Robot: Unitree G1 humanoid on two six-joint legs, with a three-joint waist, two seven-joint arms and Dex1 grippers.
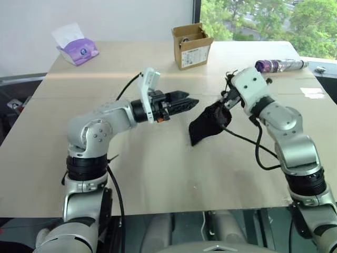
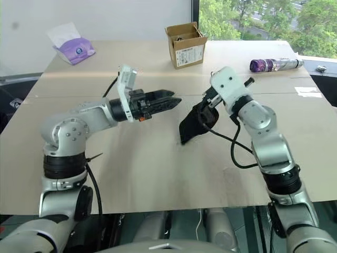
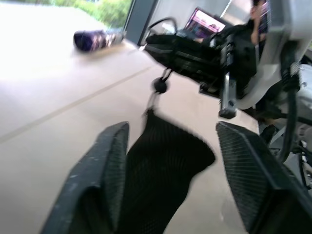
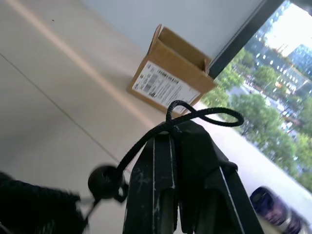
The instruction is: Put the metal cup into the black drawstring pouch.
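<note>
The black drawstring pouch (image 1: pixel 208 124) hangs above the tabletop by its cord (image 4: pixel 195 117). My right gripper (image 1: pixel 227 100) is shut on that cord, with the cord's toggle bead (image 4: pixel 105 181) dangling just below its tips. My left gripper (image 1: pixel 189 101) points level at the pouch from the left, a short gap away. In the left wrist view its fingers (image 3: pixel 109 161) stand apart, open and empty, and the pouch (image 3: pixel 165 165) hangs ahead between them. The metal cup is out of view.
An open cardboard box (image 1: pixel 191 46) stands at the back middle of the tan table (image 1: pixel 158 174). A purple patterned bottle (image 1: pixel 279 65) lies at the back right, a purple tissue box (image 1: pixel 78 50) at the back left.
</note>
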